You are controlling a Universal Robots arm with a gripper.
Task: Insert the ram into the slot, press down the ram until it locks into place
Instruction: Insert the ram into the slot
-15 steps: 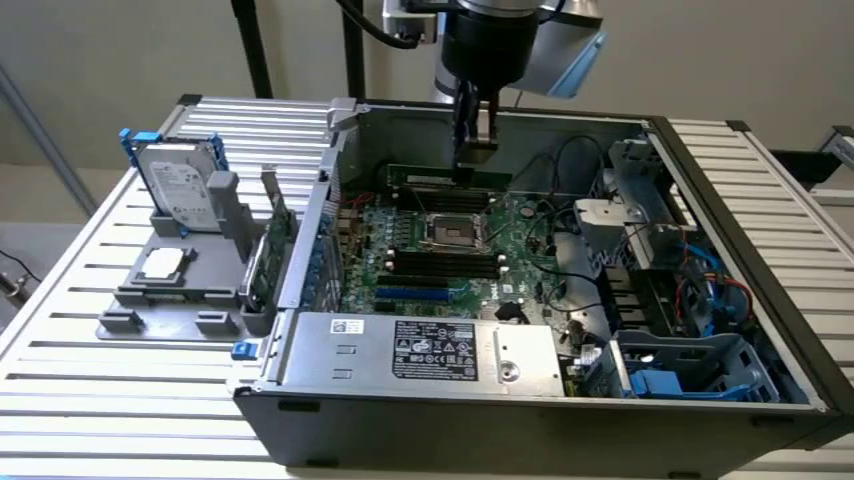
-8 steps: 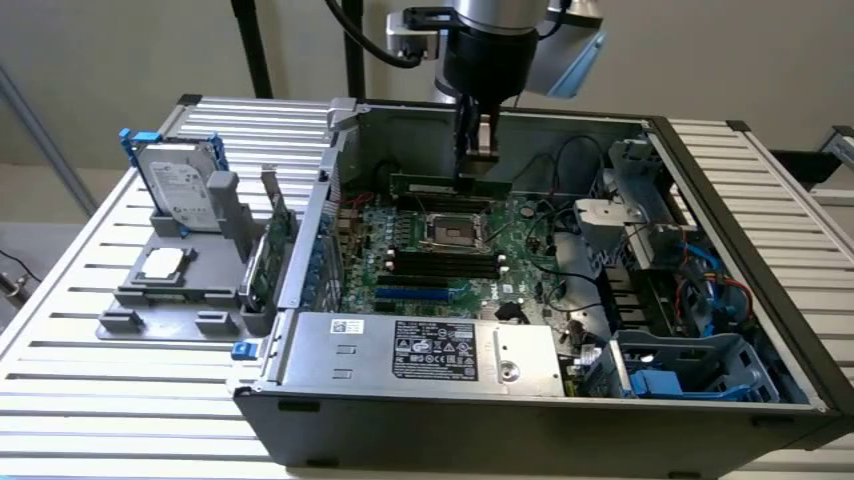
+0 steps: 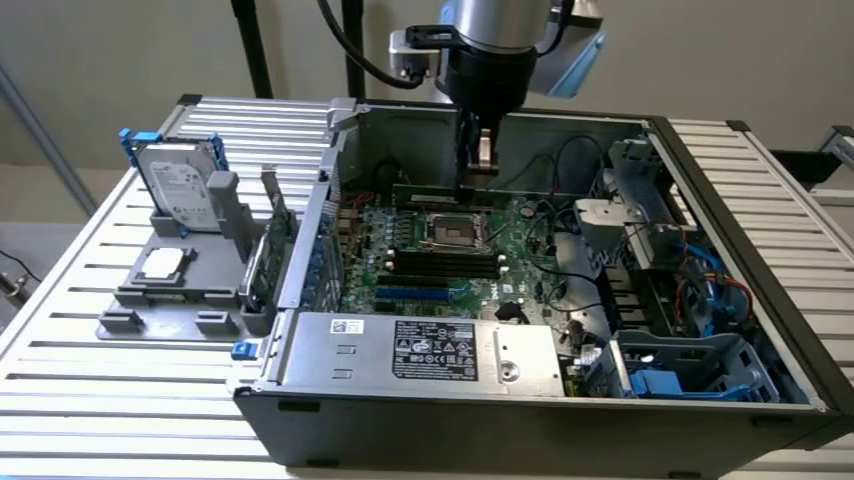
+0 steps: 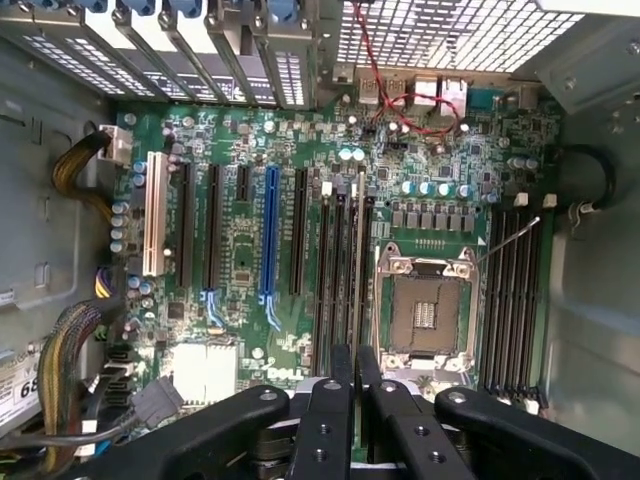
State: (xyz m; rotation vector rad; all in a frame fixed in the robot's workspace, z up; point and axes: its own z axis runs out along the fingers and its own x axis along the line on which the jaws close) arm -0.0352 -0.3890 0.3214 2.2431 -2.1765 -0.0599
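My gripper (image 3: 481,172) reaches down into the open computer case and is shut on the ram (image 3: 447,193), a thin green stick held level by its upper edge. In the wrist view the ram (image 4: 360,260) shows edge-on as a pale thin line running out from between the black fingers (image 4: 330,400). It hangs above the motherboard, parallel to the group of black slots (image 4: 327,290) that lies between the blue slot and the processor socket. In the exterior view these slots (image 3: 430,265) sit just in front of the socket. I cannot tell whether the ram touches a slot.
The silver processor socket (image 4: 422,300) sits beside the ram's line, with a second group of black sockets (image 4: 515,290) beyond it. The blue slot (image 4: 270,230) and black expansion slots lie on the other side. Case walls, a power supply (image 3: 427,350), cables and a drive cage (image 3: 681,370) hem in the board.
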